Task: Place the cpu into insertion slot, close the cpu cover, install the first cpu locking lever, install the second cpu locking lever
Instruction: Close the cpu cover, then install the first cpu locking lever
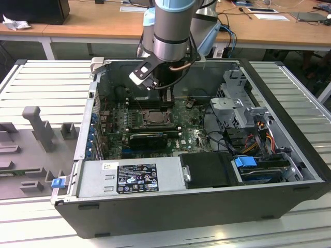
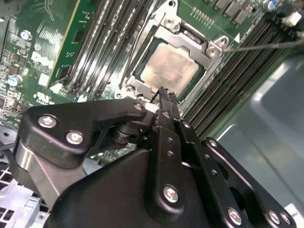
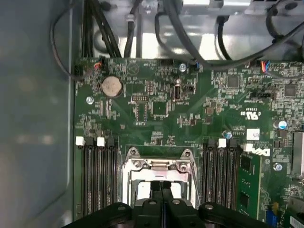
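The cpu (image 2: 170,69) shows its pale silver face and lies flat in the insertion slot (image 1: 155,118) on the green motherboard. The silver cpu cover (image 2: 183,39) frames it and looks folded down around the chip. A thin wire locking lever (image 2: 266,45) runs off one corner of the socket across the memory slots. My gripper (image 2: 164,92) is shut with nothing between its fingers, and its tip hangs just over the socket's edge beside the cpu. In the first wrist view the joined fingertips (image 3: 161,190) overlap the insertion slot (image 3: 159,166). Whether they touch the frame I cannot tell.
Long black memory slots (image 3: 99,175) flank the socket on both sides. An upright circuit board (image 1: 147,138) sits in front of it, a power supply (image 1: 129,178) along the case's near wall, and a drive cage (image 1: 238,103) with cables at the exterior view's right.
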Action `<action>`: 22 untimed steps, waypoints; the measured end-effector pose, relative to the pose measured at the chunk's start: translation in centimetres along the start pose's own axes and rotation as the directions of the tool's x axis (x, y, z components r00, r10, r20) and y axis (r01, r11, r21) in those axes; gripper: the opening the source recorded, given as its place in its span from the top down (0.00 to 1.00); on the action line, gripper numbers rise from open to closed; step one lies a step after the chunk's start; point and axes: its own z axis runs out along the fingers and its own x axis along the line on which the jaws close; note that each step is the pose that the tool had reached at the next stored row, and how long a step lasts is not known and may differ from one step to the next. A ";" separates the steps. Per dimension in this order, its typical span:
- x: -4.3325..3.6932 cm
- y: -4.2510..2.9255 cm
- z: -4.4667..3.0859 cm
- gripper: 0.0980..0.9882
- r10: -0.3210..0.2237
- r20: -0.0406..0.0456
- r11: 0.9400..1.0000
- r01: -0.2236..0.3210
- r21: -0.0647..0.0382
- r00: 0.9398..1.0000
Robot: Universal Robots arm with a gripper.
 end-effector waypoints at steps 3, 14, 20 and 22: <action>0.02 -0.92 0.12 0.99 -0.003 -0.002 1.000 0.003 0.000 1.000; 0.07 -2.75 0.14 0.99 -0.003 -0.003 1.000 0.003 0.000 1.000; 0.11 -2.77 -1.14 0.99 -0.003 -0.003 1.000 0.003 0.000 1.000; 0.12 -2.77 -1.51 0.99 -0.003 -0.003 1.000 0.003 0.000 1.000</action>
